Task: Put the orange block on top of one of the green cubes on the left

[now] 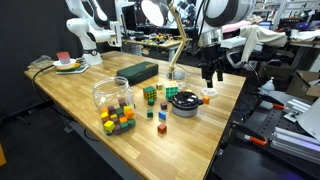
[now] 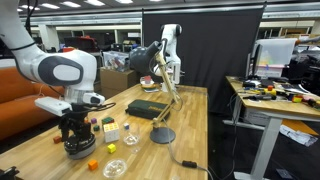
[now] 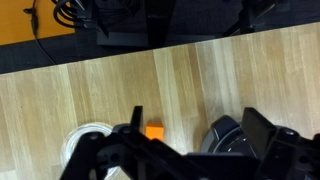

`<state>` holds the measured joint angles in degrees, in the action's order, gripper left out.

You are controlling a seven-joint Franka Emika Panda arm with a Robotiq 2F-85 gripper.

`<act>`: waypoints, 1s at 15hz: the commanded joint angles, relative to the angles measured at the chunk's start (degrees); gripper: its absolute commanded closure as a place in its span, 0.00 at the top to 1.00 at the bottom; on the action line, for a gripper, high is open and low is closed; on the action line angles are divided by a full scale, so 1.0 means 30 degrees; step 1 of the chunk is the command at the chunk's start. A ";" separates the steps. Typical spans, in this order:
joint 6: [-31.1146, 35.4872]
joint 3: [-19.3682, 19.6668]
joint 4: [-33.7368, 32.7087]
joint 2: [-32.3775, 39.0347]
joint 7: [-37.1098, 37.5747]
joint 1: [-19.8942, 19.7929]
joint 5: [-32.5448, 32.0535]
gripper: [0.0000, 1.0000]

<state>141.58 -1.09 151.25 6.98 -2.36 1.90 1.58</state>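
Note:
The orange block point(image 1: 206, 98) lies on the wooden table near its edge, next to a small white ring; it also shows in the wrist view point(image 3: 154, 131) and in an exterior view point(image 2: 92, 165). My gripper point(image 1: 211, 74) hangs open and empty above it and the dark bowl point(image 1: 184, 103). In the wrist view the block sits just inside one finger of the gripper point(image 3: 200, 130), and the bowl point(image 3: 222, 135) lies by the other finger. The loose green cubes point(image 1: 150, 93) stand farther in on the table, another green cube point(image 1: 172, 91) behind the bowl.
A multicoloured cube cluster point(image 1: 118, 120) and a clear jar point(image 1: 112, 93) stand toward the near edge. A dark green flat box point(image 1: 138, 71) lies farther back. A few loose cubes point(image 1: 162, 127) lie by the bowl. A lamp stand point(image 2: 163, 135) rises mid-table.

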 commanded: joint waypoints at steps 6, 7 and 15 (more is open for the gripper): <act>0.0453 0.0154 -0.2728 0.4024 -0.0422 -0.0863 0.0609 1.00; 0.0437 0.0206 -0.2997 0.4394 -0.0384 -0.0924 0.0506 1.00; 0.0157 0.0033 -0.4286 0.6576 -0.0818 -0.1421 0.0655 1.00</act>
<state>142.99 -0.16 139.94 25.14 -2.91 -1.11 2.91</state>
